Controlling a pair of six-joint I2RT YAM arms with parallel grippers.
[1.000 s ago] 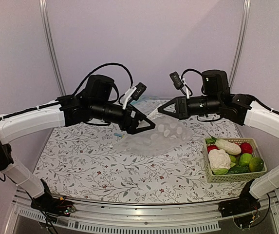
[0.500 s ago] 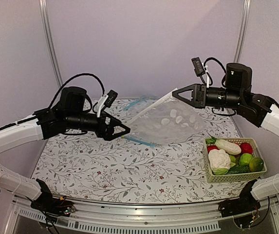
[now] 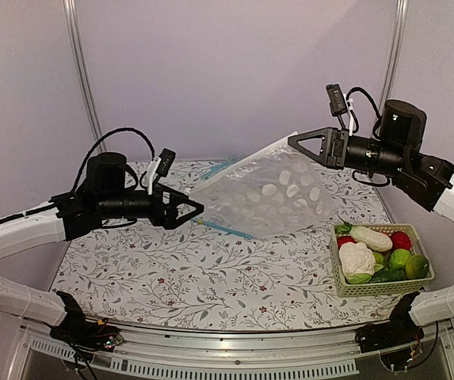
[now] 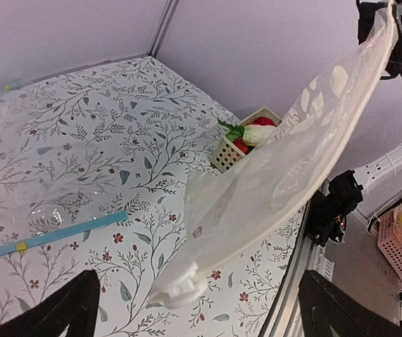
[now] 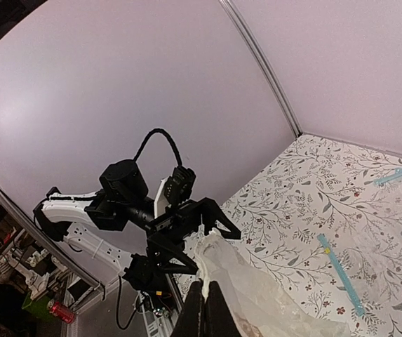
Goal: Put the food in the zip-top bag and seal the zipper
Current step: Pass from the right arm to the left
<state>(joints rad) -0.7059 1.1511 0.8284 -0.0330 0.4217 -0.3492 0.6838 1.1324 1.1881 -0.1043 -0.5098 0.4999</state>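
Observation:
The dotted zip-top bag (image 3: 278, 196) hangs stretched in the air, slanting down to the left. My right gripper (image 3: 293, 141) is shut on its upper corner, seen pinched between the fingers in the right wrist view (image 5: 208, 288). My left gripper (image 3: 193, 212) is open at the bag's low corner. There a white slider-like piece (image 4: 179, 286) hangs between the spread fingers (image 4: 71, 309), touching neither. The cauliflower (image 3: 356, 257), radish (image 3: 371, 237), lemon (image 3: 417, 267) and green fruit (image 3: 399, 257) lie in the basket (image 3: 369, 290).
A light-blue strip (image 3: 225, 229) with faint clear plastic lies flat on the table under the hanging bag; I cannot tell whose it is. Another blue strip (image 3: 222, 166) lies at the back. Red fruits (image 3: 402, 239) and a cucumber (image 3: 385, 276) share the basket at right.
The right gripper has lifted the dotted bag off the table, up and to the right. The left arm has drawn back to the left and lower, its fingers staying open.

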